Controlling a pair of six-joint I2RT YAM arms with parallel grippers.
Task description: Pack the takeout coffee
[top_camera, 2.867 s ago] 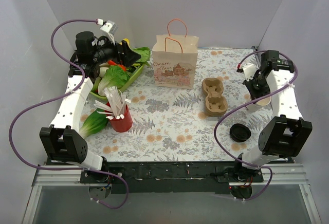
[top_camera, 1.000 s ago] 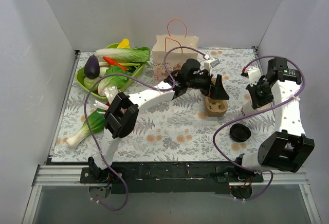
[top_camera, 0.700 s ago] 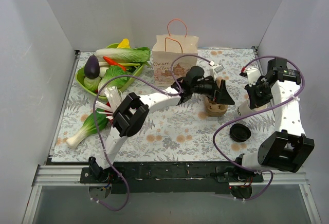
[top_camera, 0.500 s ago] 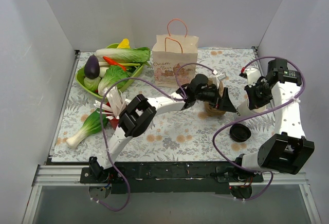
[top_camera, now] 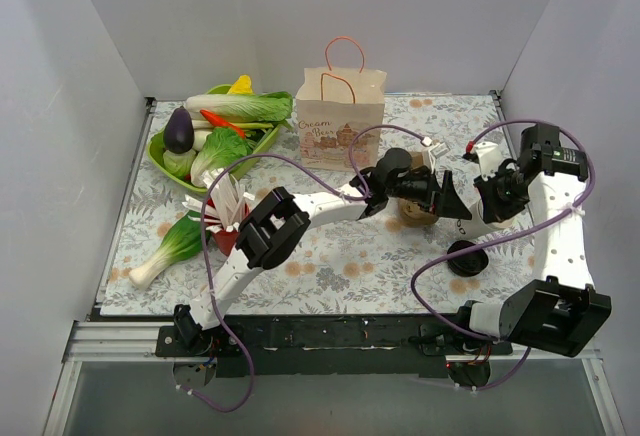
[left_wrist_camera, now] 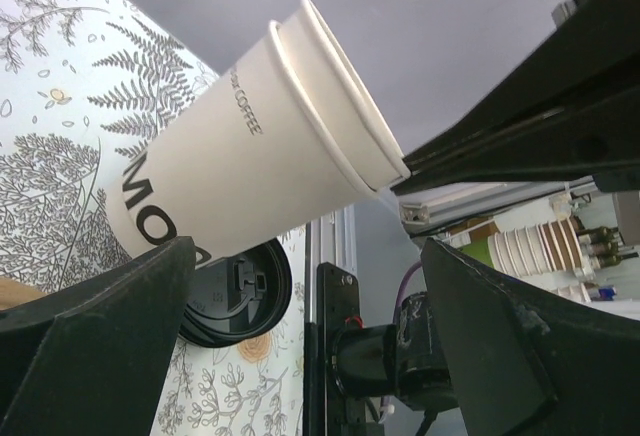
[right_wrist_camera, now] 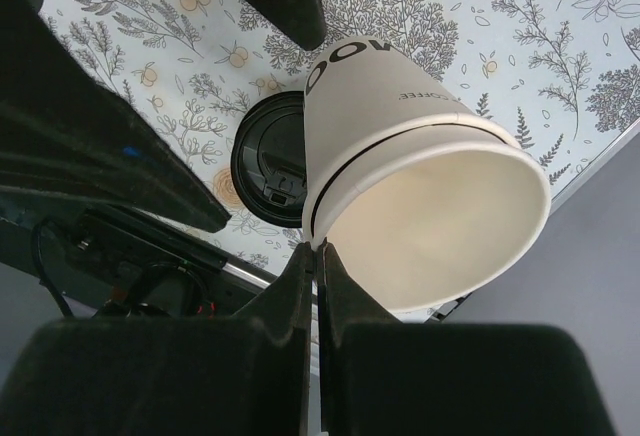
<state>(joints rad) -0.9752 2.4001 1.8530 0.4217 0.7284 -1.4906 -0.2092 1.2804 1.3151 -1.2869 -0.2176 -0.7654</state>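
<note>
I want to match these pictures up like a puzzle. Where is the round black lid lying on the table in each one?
Top external: the round black plastic lid lies flat at the lower right, near the right arm.
Left wrist: bottom, left of centre, peeking out under the cup.
Right wrist: left of centre, partly behind the cup.
Shared landmark: the white lidless paper cup, tilted close by the lid in every view.

Top view looks down; close wrist views share a black lid (left_wrist_camera: 238,294).
</note>
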